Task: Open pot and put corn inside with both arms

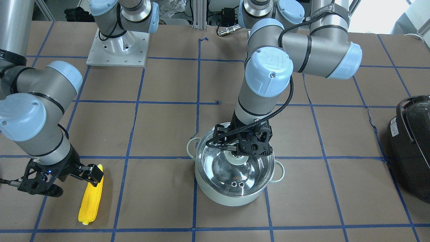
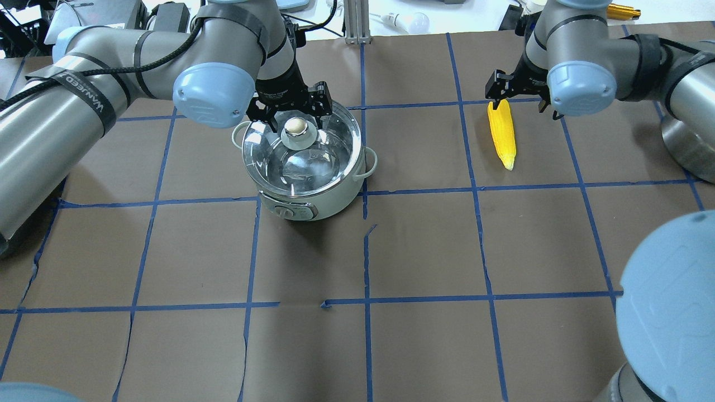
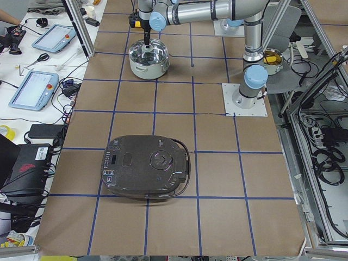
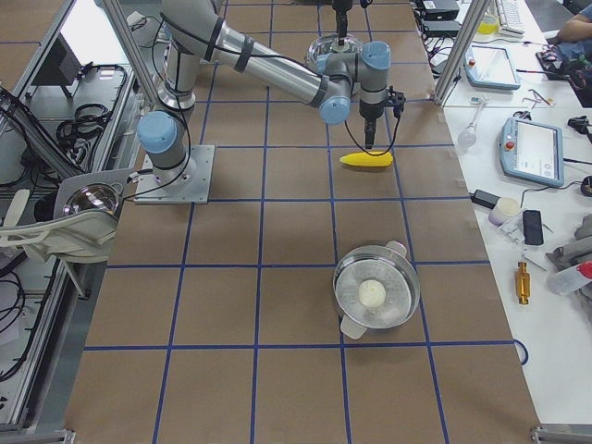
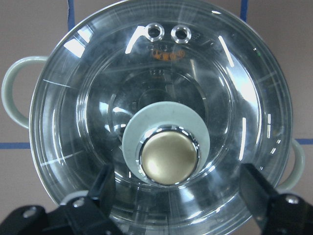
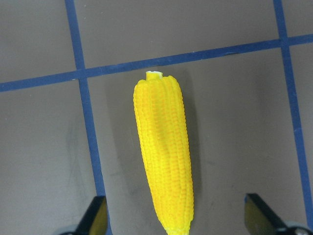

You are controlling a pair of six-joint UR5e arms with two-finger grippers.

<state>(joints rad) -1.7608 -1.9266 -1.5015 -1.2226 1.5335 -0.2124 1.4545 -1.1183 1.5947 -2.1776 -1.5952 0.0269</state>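
Two grippers are seen, both spread wide and holding nothing. The left gripper (image 2: pixel 296 118) is poised over the pot (image 2: pixel 313 198), its fingers (image 5: pixel 105 186) set at three and nine o'clock of the brass knob (image 5: pixel 169 159) and clear of it. The glass lid (image 5: pixel 234 98) is seated on the rim. The corn (image 2: pixel 501 134) is laid flat on the table (image 2: pixel 424 245), at three o'clock of the pot in the overhead view, well apart. The right gripper (image 6: pixel 176 215) is held over its twelve-o'clock end, fingers astride.
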